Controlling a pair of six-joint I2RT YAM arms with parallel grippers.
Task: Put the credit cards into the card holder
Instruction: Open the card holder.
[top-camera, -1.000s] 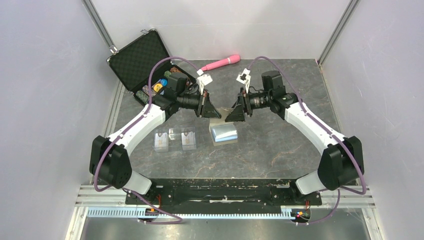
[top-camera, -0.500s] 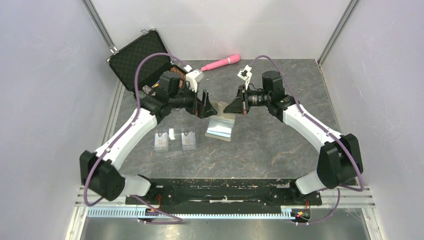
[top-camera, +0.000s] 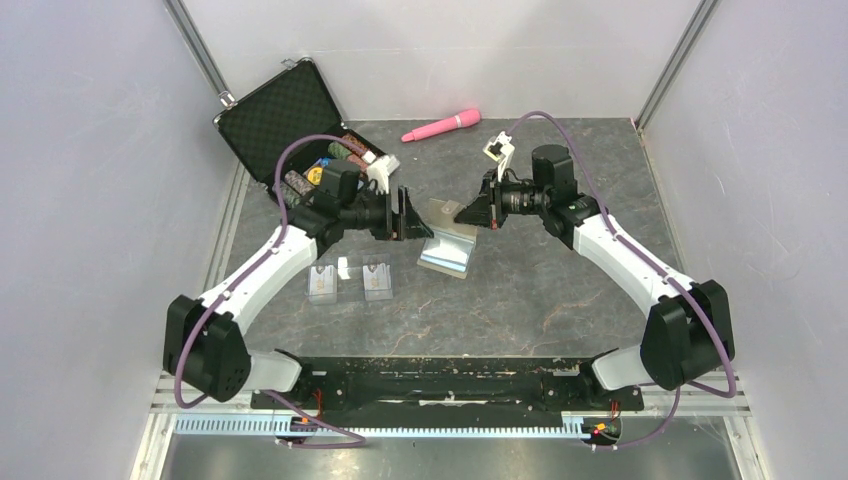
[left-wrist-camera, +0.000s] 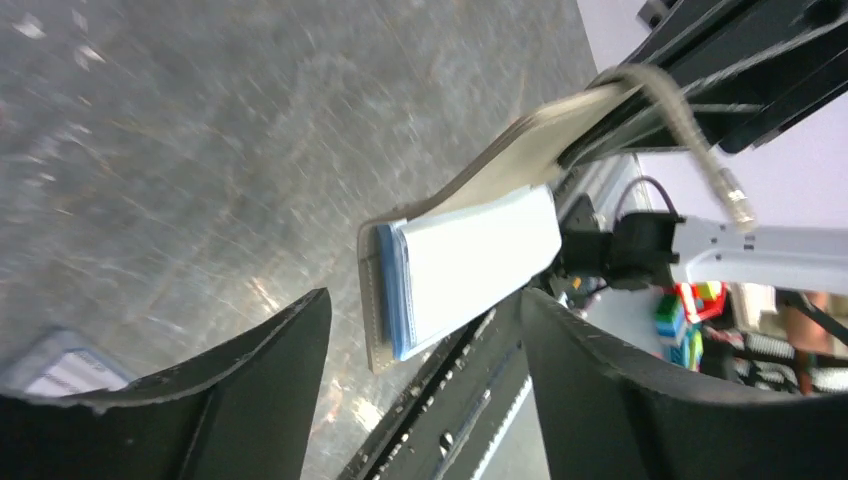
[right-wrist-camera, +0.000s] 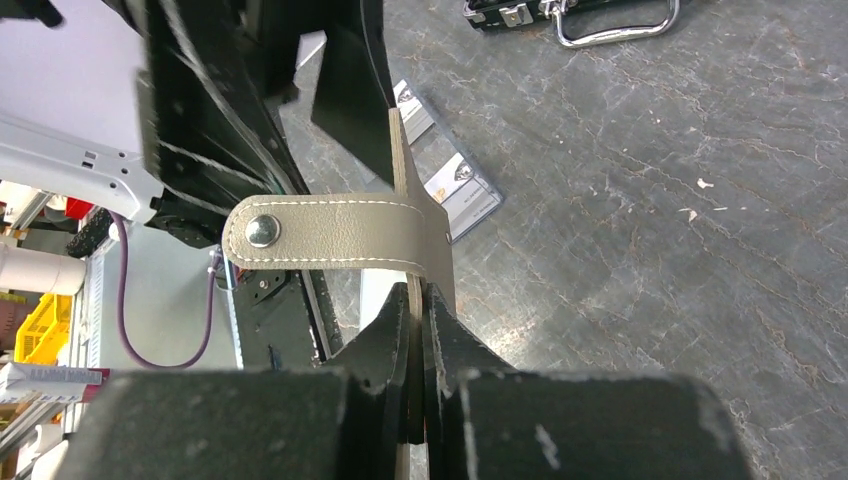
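Observation:
The khaki card holder hangs open above the table between the two arms, its light-blue lining facing up. My right gripper is shut on its upper tan flap, and the snap tab sticks out to the left. My left gripper stands open just left of the holder, touching nothing. In the left wrist view the holder's lower half shows beyond the spread fingers. Two credit cards lie flat on the table below the left arm; both cards also show in the right wrist view.
An open black case with poker chips stands at the back left, behind the left wrist. A pink cylindrical object lies at the back centre. The case handle shows at the top of the right wrist view.
The right gripper shut on the holder's flap. The left gripper let go, opened and drew back to the left.

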